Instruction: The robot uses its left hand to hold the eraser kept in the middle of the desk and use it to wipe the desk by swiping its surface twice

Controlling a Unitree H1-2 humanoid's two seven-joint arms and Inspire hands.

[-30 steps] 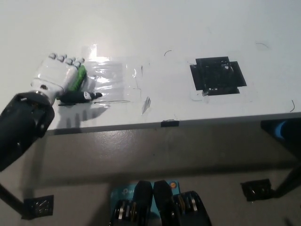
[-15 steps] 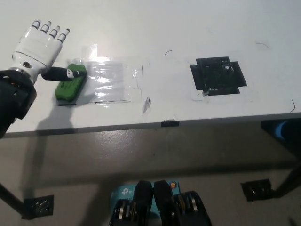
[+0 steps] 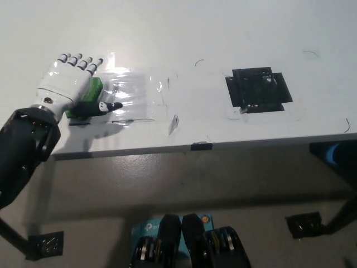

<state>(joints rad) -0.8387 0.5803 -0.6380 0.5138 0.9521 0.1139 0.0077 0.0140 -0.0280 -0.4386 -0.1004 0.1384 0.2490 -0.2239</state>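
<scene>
Fingers (image 3: 83, 62) of the left hand (image 3: 70, 84) lie flat and stretched over the green eraser (image 3: 92, 90), with the thumb held out along its near side, so the hand appears not to hold it yet. Eraser and hand sit at the upper left of the frame, touching the left edge of a shiny clear patch (image 3: 136, 95). A black square (image 3: 257, 90) lies well apart at the upper right. This looks like the grasping step; next, a steady swipe across the surface with even pressure seems called for. No right hand shows.
</scene>
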